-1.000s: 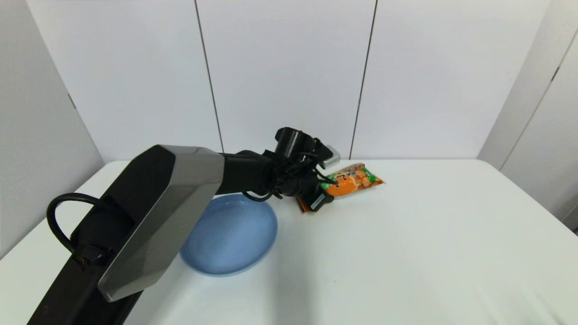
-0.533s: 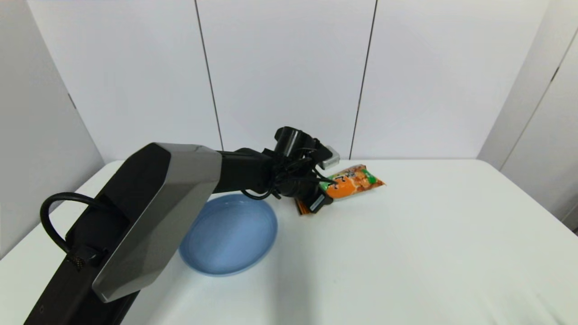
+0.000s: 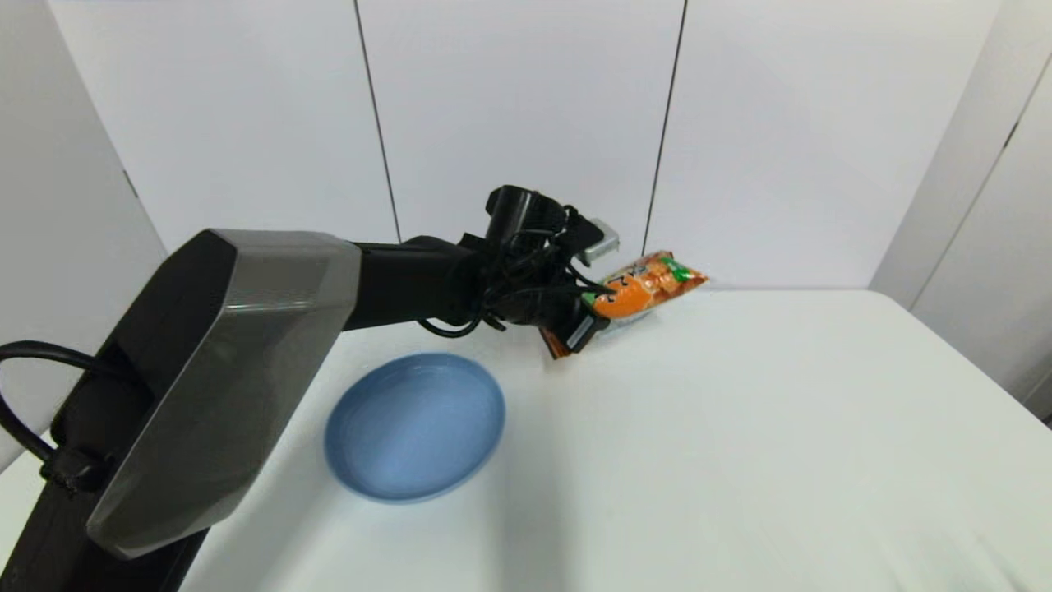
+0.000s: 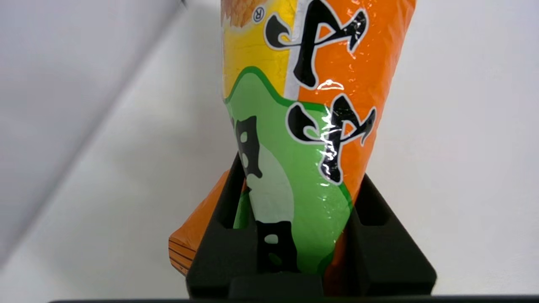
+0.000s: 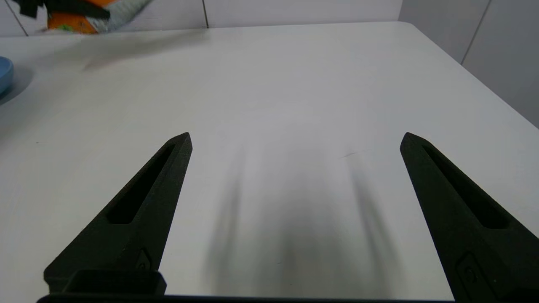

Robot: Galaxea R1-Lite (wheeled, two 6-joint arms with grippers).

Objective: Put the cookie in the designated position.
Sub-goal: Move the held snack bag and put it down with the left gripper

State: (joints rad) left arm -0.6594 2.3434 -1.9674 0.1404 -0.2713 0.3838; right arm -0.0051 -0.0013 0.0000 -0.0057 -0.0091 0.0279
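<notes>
1. Head view: the cookie (image 3: 645, 289) is held clear of the desk (image 3: 740, 427), right of frame centre, clamped by the left tool (image 3: 588, 316). It should be carried level towards the blue plate (image 3: 413, 426), lower left of centre.
2. Left wrist view: the fingers (image 4: 374, 248) are closed on the packet's green end; the grip should be kept firm, since the foil looks slippery.
3. Right wrist view: the right tool (image 5: 294, 139) is spread wide, idle above bare desk.

Blue plate (image 3: 415, 427) on the white table (image 3: 740, 427), pale panelled wall (image 3: 509, 131) behind.

White table (image 3: 740, 427) bears 1 blue plate (image 3: 414, 427).
</notes>
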